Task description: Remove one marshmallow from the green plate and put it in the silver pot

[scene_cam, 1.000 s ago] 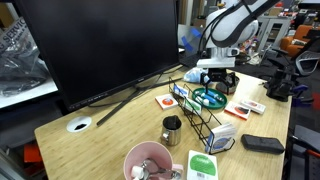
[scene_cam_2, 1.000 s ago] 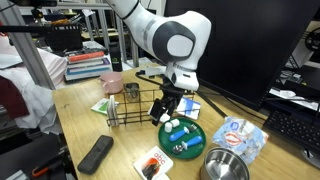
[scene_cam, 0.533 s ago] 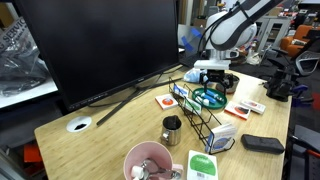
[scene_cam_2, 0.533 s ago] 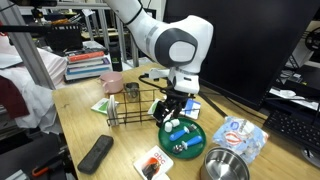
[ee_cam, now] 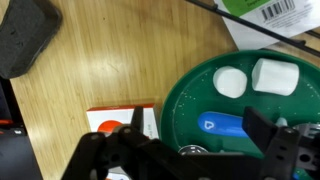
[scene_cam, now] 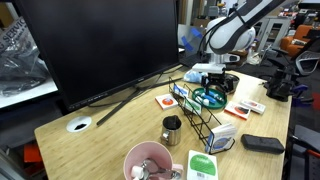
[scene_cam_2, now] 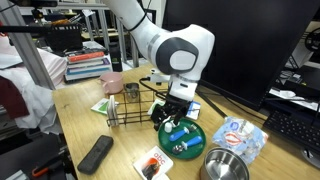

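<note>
Wooden desk (scene_cam_2: pixel 80 120), nothing moved yet as far as I can see: the gripper (scene_cam_2: pixel 172 113) hangs with fingers spread above the green plate (scene_cam_2: pixel 198 141), two marshmallows (ee_cam: pixel 231 82) lie on it, the silver pot (scene_cam_2: pixel 225 166) waits nearby, and a barcode label (ee_cam: pixel 281 10) shows no readable words.

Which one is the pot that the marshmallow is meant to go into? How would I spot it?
On the light wooden table, find the round teal-green plate. Right beside it, at the table's near edge in an exterior view, stands the short, wide, shiny silver pot. It is broad and low, unlike the smaller, taller steel jug with a spout beyond the black wire rack.
</note>
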You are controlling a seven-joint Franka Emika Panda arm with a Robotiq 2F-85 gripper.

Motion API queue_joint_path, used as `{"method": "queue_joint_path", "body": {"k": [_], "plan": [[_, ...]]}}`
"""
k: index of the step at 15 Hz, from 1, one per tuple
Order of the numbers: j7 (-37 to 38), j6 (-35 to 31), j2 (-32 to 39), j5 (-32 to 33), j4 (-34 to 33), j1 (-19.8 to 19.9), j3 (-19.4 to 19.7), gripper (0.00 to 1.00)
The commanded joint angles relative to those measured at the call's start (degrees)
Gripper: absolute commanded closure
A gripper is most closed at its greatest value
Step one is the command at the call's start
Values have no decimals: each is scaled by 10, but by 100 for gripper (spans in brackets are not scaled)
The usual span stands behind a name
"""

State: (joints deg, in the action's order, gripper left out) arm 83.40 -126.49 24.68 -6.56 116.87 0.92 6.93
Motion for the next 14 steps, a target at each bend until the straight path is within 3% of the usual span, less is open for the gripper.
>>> {"method": "queue_joint_path", "body": {"k": [1, 14], "plan": [[57, -29, 6, -42, -2, 0, 4, 0], [53, -49, 11, -55, 2, 1, -4, 0]]}}
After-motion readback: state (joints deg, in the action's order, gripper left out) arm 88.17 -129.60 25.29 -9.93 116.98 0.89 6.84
